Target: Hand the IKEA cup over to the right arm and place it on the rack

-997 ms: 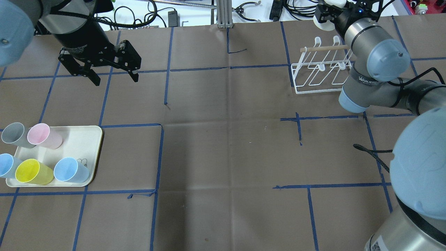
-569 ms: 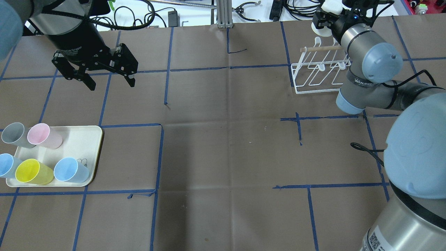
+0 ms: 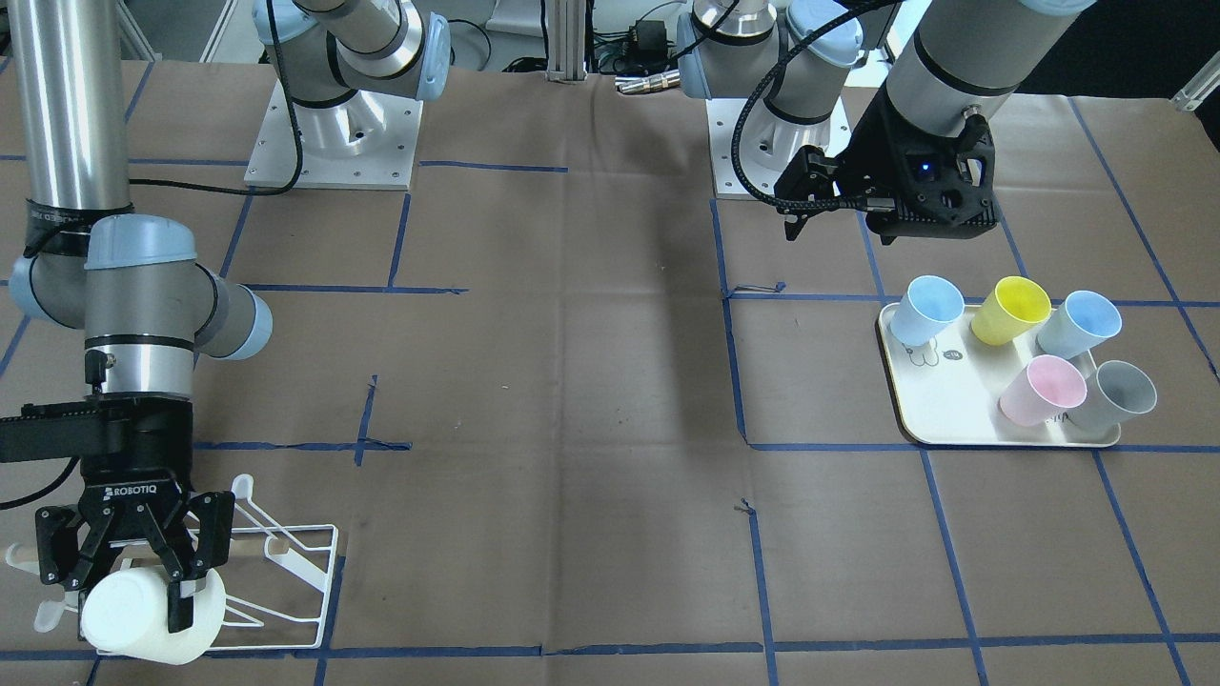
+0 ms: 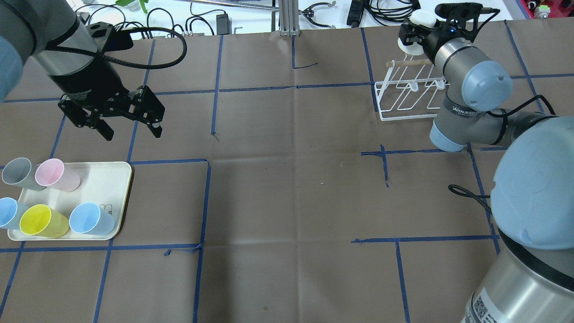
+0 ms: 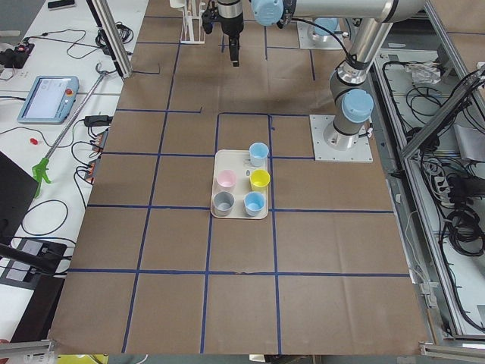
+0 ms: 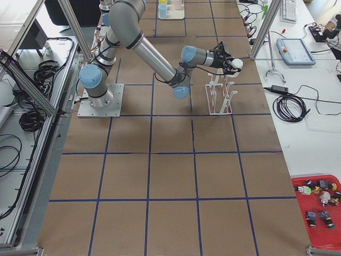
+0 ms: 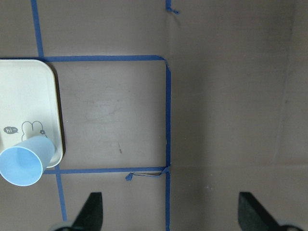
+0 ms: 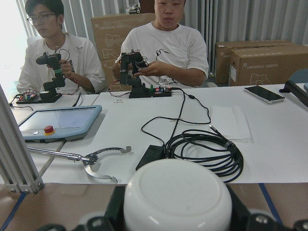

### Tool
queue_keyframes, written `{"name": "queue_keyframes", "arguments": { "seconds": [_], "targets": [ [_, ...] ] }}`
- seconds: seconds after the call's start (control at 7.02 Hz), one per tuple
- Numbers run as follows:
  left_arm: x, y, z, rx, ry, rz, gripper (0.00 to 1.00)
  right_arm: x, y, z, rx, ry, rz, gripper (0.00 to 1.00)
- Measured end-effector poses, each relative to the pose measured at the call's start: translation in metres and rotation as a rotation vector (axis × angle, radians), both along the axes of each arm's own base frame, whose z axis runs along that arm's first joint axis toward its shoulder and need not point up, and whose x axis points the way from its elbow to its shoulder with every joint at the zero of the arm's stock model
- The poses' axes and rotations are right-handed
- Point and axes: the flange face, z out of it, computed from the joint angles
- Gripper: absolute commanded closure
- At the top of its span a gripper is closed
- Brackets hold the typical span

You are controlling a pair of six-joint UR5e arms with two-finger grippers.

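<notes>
Right hand (image 3: 124,586): clamped on the cup, one finger across the wall facing the front camera, the other behind it.

Cup (image 3: 152,619): white. Held off the tabletop (image 4: 287,193) and tipped onto its side, closed base toward the operators' bench. Seen from overhead at the rack's far end, just past the dowel (image 4: 415,63). Contact with any prong could not be told.

Rack (image 4: 409,95): white wire, stood on the tabletop at the robot's far right, dowel laid across its far end.

Left hand (image 4: 133,133): fingers spread wide apart with nothing between them. Pointed down and hung above the tabletop, off the tray's right side.

Tray (image 4: 114,179): cream, lay flat at the robot's near left, small bunny drawing near one corner.

Cups on tray: five, upright, mouths up. Grey cup (image 4: 18,172) and pink cup (image 4: 56,175) in the far row. Blue cup (image 4: 92,219), yellow cup (image 4: 42,220) and second blue cup (image 4: 9,213) in the near row. Grey cup and second blue cup sat at the tray's outer edge.

Tabletop covering: brown sheet marked with a blue tape grid.

Operators: operator (image 8: 166,48) in a white T-shirt and second operator (image 8: 57,62) with glasses, both seated behind the white bench, each holding a small arm-shaped device.
</notes>
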Motion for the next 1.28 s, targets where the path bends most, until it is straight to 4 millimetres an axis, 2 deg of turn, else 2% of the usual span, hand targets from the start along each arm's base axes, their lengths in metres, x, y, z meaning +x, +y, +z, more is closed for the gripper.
{"name": "queue_keyframes", "arguments": {
  "seconds": [0.28, 0.43, 0.57, 0.71, 1.0, 1.28],
  "targets": [
    [0.076, 0.018, -0.025, 0.032, -0.009, 0.001, 0.01, 0.000, 0.001, -0.007, 0.015, -0.003, 0.000, 0.88],
    [0.106, 0.026, -0.037, 0.038, -0.024, -0.010, 0.02, 0.001, 0.002, -0.012, 0.025, -0.005, 0.001, 0.84],
    [0.127, 0.032, -0.051, 0.035, -0.028, -0.019, 0.02, 0.002, 0.003, -0.015, 0.034, -0.006, 0.004, 0.50],
    [0.137, 0.040, -0.062, 0.027, -0.031, -0.028, 0.02, 0.002, 0.003, -0.017, 0.039, -0.007, 0.005, 0.01],
    [0.135, 0.061, -0.076, 0.012, -0.033, -0.053, 0.02, 0.003, 0.002, -0.019, 0.044, -0.010, 0.010, 0.00],
    [0.136, 0.071, -0.096, -0.011, -0.036, -0.101, 0.02, 0.004, 0.002, -0.020, 0.046, -0.013, 0.014, 0.00]
  ]
}}
